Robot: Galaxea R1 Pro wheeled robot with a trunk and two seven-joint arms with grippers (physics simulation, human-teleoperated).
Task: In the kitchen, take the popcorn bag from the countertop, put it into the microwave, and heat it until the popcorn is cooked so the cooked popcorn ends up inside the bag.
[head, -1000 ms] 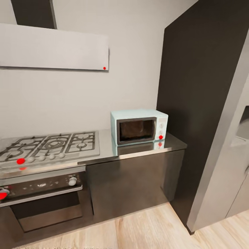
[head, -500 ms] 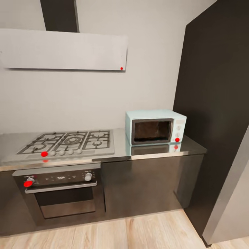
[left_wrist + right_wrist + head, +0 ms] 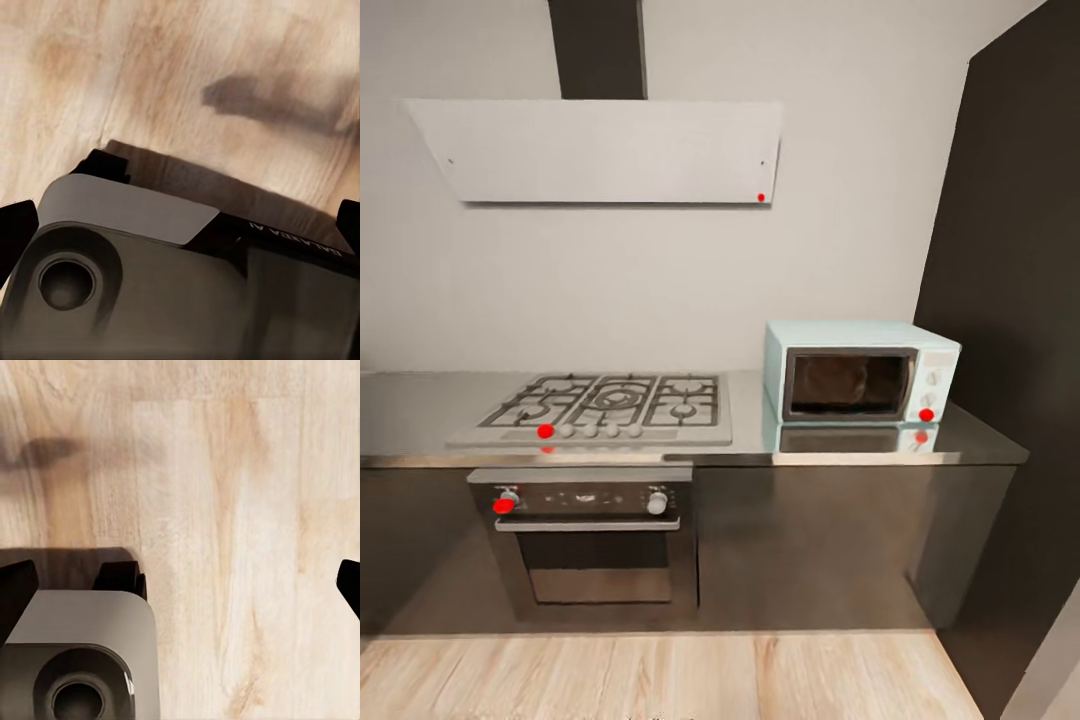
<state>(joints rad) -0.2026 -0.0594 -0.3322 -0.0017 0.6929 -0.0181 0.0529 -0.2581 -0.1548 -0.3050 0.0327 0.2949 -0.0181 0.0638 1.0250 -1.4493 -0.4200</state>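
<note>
Both hands hang over wood floor (image 3: 225,510), fingertips spread wide, nothing held. Microwave (image 3: 860,372) stands shut on tabletop (image 3: 420,410) beside hob (image 3: 610,405). Popcorn bag unlocated; approach step judged underway, locating required next.

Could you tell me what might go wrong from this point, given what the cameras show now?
1. The microwave sits at the countertop end beside a dark tall cabinet; an arm reaching for its door may have little room on that side.
2. The microwave door looks closed, so it must be opened first.
3. The gas hob with its knobs lies next to the microwave; a sweeping arm could bump it.
</note>
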